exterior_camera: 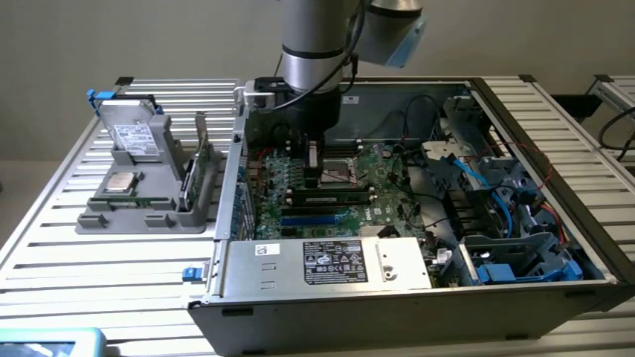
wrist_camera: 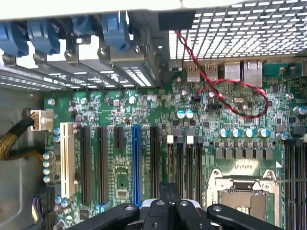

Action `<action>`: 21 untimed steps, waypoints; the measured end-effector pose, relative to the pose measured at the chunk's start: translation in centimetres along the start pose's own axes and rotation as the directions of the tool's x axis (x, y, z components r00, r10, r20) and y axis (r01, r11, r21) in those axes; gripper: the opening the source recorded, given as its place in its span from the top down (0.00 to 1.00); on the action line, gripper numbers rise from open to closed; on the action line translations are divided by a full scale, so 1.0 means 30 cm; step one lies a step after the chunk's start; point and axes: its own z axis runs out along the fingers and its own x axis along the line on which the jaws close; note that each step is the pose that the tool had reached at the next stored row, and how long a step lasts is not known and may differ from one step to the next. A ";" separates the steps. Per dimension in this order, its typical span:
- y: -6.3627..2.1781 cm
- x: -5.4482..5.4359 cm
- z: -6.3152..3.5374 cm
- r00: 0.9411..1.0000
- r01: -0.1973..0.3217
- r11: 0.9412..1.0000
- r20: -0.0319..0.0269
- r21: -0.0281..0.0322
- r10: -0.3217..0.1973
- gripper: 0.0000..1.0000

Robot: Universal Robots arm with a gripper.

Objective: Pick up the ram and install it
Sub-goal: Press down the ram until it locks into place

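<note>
– Over the board [wrist_camera: 144, 110], what's the pincer [wrist_camera: 171, 188] doing?
– Clamped shut, holding nothing (far as I see). Ram [exterior_camera: 131, 199] seems to lie in the grey rack [exterior_camera: 149, 221], well apart. Light, stiff, fragile: I'd pinch its long edges

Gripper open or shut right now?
Shut. In the wrist view the gripper has its black fingers pressed together above the motherboard.

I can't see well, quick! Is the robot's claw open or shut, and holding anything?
Black gripper: shut above the green motherboard; it holds nothing.
</note>
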 end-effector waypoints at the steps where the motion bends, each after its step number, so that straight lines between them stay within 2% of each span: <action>1: 0.007 0.000 0.006 1.000 0.000 1.000 0.000 0.000 0.000 0.89; 5: 0.019 -0.003 0.030 1.000 0.000 1.000 -0.001 0.000 0.000 0.89; 9: 0.019 -0.011 0.049 1.000 0.000 1.000 -0.001 0.000 0.000 0.89; 21: 0.020 -0.014 0.071 1.000 0.000 1.000 -0.005 0.000 0.000 0.89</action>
